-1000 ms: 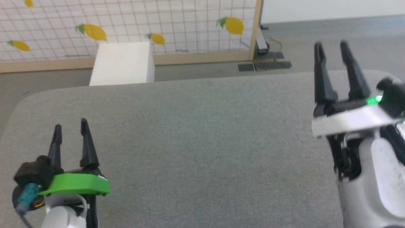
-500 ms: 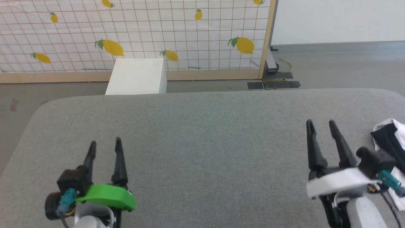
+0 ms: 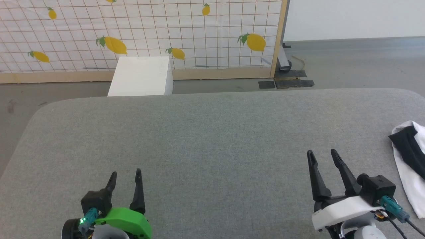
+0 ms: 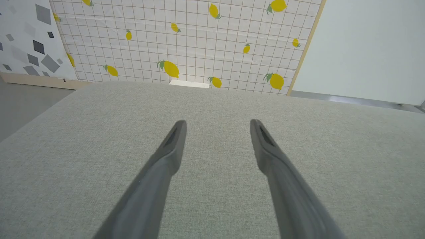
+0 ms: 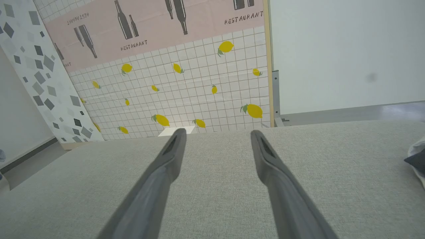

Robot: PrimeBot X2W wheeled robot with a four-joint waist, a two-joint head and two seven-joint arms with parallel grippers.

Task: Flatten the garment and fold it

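The garment (image 3: 410, 159) is a white and black bundle of cloth at the right edge of the grey table (image 3: 212, 132); part of it is cut off by the frame. A corner of the garment (image 5: 416, 159) shows at the right edge of the right wrist view. My right gripper (image 3: 322, 153) stands open and empty to the garment's left, apart from it. My left gripper (image 3: 125, 175) is open and empty near the table's front left. In the wrist views the left gripper (image 4: 216, 123) and right gripper (image 5: 216, 132) hover over bare grey cloth.
Beyond the table's far edge stands a white box (image 3: 141, 76) on the floor, in front of a lemon-patterned tiled panel (image 3: 149, 30) with a wooden frame. Black floor plates (image 3: 285, 83) lie at the panel's right foot.
The camera has shifted, bringing the garment into view. Both grippers sit lower in the head view; the right one dropped from high at the right. Both stay open.
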